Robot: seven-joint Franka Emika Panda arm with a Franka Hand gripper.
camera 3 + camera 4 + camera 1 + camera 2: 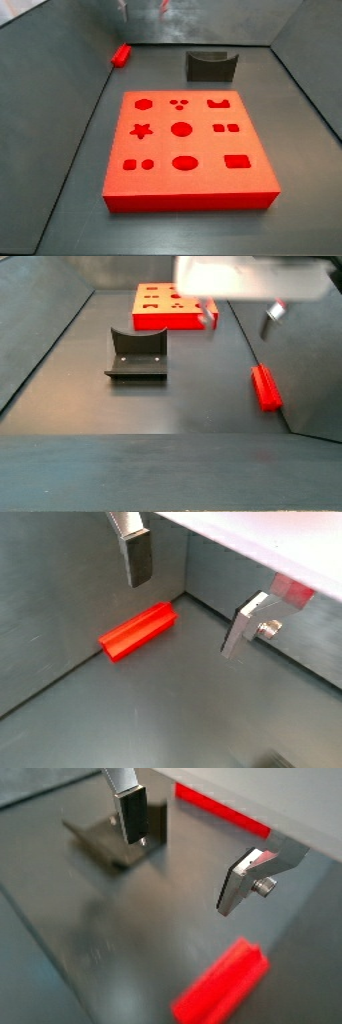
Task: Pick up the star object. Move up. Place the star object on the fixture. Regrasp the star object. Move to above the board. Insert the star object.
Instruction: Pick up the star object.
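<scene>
Red and probably rigid, light plastic, the star object [138, 631] lay against the wall, best pinched across its long sides by the wide-open, empty gripper [187, 602] above.

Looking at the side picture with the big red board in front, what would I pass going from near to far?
Red board with shaped holes, then the dark fixture, then the small red star object by the far wall; above it hangs the gripper, blurred, its jaws unclear here.

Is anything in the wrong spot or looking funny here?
Nothing looks broken or spilled. The red piece lies on its side against the wall, apart from the board. The fixture stands bare, and the claw hangs open above the piece, holding nothing.
</scene>
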